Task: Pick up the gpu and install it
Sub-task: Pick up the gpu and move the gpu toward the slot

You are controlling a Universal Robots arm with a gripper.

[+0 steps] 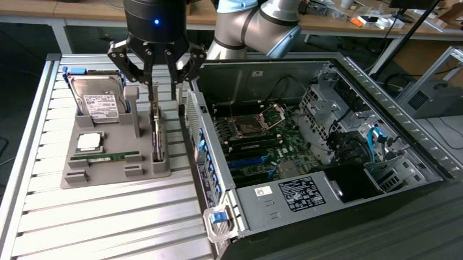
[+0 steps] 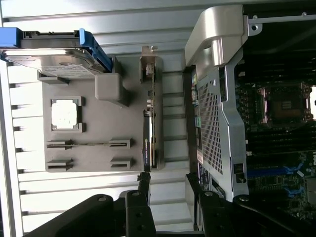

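One gpu [image 1: 157,132] is standing on edge in one grey tray [image 1: 108,176] on the slatted surface [image 1: 108,222], just beside one open computer case [image 1: 253,216]. Jaws are hanging part open directly above the gpu, gripping nothing. The tray is also carrying one hard drive [image 1: 97,103], one processor chip [image 1: 90,142] and one memory stick [image 1: 105,156].

The gpu [image 1: 157,135], a thin dark card with a silver end bracket [image 2: 147,66], stood upright on its long edge, slotted at the grey holder's [image 1: 108,174] three o'clock side in the exterior view.
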